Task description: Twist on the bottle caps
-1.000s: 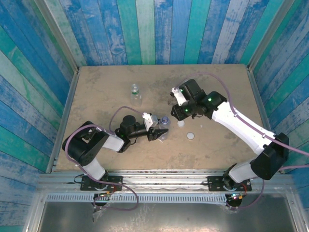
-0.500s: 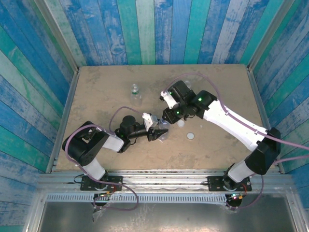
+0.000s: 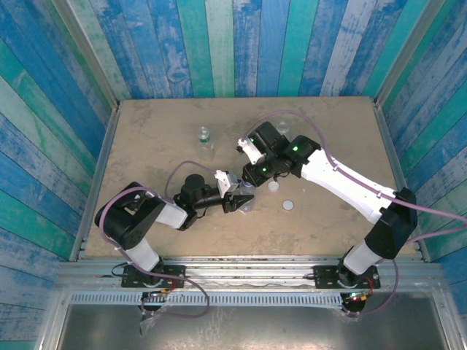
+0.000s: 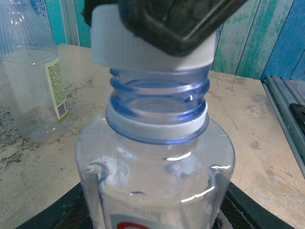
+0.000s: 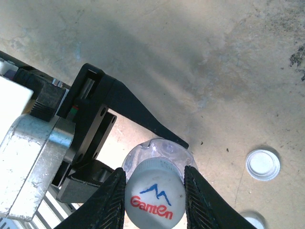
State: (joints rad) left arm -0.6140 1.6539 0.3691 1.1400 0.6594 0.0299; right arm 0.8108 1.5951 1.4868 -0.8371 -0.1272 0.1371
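Left pincer (image 3: 242,198): closed on the body of the blue bottle (image 4: 157,157), one dark finger at each side low on it, as seen from the left wrist.
Blue bottle: held upright near the middle of the table (image 3: 160,131), with its neck pointing up between the two arms.
Right pincer (image 5: 155,191): narrowed onto a white cap (image 4: 147,47), which is pinched at its sides between both fingers.
Cap to bottle: the cap is set on the bottle's mouth. The blue threads and the white collar ring are left bare below its rim.
Cap to right pincer: the cap is held directly between the fingertips, its printed top facing the wrist camera.
Pincers to each other: the right one is placed above the left one, over the same bottle.
Loose caps (image 3: 289,205): two are seen lying flat on the table just right of the blue bottle, apart from each other and from both pincers.
Tall bottle (image 3: 205,138): stood upright farther back and to the left, well apart from both pincers, with a pale green label on its side.
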